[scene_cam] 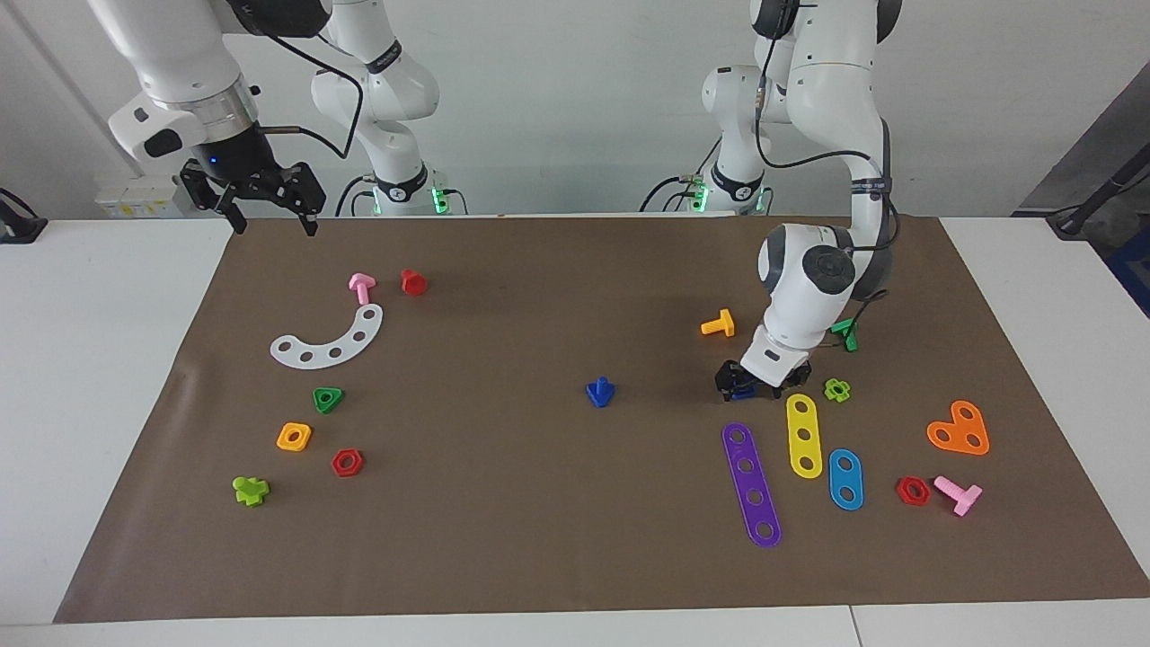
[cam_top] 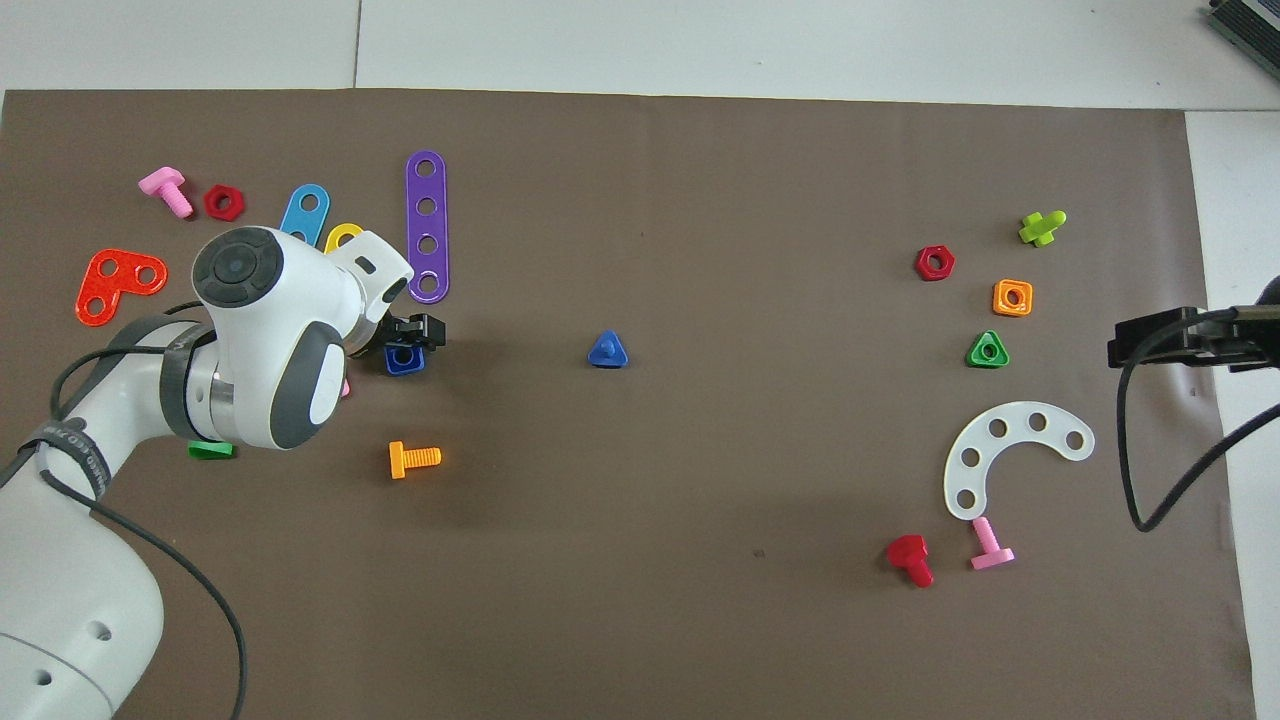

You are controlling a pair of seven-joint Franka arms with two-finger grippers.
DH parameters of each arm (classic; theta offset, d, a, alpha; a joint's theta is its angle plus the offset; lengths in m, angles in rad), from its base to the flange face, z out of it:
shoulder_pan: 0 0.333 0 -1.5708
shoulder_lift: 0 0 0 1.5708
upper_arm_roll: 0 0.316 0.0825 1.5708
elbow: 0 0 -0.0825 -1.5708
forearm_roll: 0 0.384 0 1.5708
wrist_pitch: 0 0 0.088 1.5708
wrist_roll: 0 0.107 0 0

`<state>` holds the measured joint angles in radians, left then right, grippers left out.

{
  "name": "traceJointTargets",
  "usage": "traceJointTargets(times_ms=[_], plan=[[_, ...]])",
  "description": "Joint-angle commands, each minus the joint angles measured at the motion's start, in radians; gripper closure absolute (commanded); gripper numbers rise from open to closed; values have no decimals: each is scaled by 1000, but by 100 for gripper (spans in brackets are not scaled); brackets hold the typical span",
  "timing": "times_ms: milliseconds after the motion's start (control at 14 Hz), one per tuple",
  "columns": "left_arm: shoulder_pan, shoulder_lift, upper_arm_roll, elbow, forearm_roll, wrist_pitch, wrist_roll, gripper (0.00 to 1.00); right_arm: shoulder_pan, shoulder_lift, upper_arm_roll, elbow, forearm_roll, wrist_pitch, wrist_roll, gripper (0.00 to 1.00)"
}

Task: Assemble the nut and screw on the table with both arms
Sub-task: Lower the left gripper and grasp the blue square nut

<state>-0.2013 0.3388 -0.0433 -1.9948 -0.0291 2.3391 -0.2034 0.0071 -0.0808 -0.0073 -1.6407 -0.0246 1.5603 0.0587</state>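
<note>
The dark-blue square nut (scene_cam: 741,391) (cam_top: 404,359) lies on the brown mat (scene_cam: 539,539) toward the left arm's end of the table. My left gripper (scene_cam: 753,382) (cam_top: 415,330) is down at the mat right at the nut, partly covering it in the facing view. The dark-blue screw (scene_cam: 600,392) (cam_top: 607,350) stands on its triangular head near the mat's middle, shank up, apart from both grippers. My right gripper (scene_cam: 276,225) (cam_top: 1130,345) is open and empty, raised over the mat's edge at the right arm's end, waiting.
Purple (scene_cam: 751,483), yellow (scene_cam: 803,435) and blue (scene_cam: 844,478) strips lie close to the left gripper, with an orange bolt (scene_cam: 718,324) and a green piece (scene_cam: 836,389) beside it. A white arc strip (scene_cam: 329,339), green triangular nut (scene_cam: 328,399) and orange square nut (scene_cam: 294,437) lie toward the right arm's end.
</note>
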Motion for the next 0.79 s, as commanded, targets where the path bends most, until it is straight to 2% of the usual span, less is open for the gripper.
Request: traceJointTargets(times_ms=[0, 143, 215, 430, 716], plan=[[-9, -4, 7, 5, -5, -30, -22, 7, -6, -13, 3, -4, 2, -13, -19, 0], [-9, -4, 5, 8, -5, -34, -22, 34, -6, -13, 3, -4, 2, -13, -19, 0], [-9, -3, 5, 11, -5, -30, -22, 43, -6, -13, 3, -4, 2, -13, -19, 0], [-9, -4, 3, 11, -5, -32, -21, 51, -6, -13, 3, -4, 2, -13, -19, 0], [-17, -10, 5, 20, -5, -50, -24, 80, -6, -13, 3, -4, 2, -13, -19, 0]])
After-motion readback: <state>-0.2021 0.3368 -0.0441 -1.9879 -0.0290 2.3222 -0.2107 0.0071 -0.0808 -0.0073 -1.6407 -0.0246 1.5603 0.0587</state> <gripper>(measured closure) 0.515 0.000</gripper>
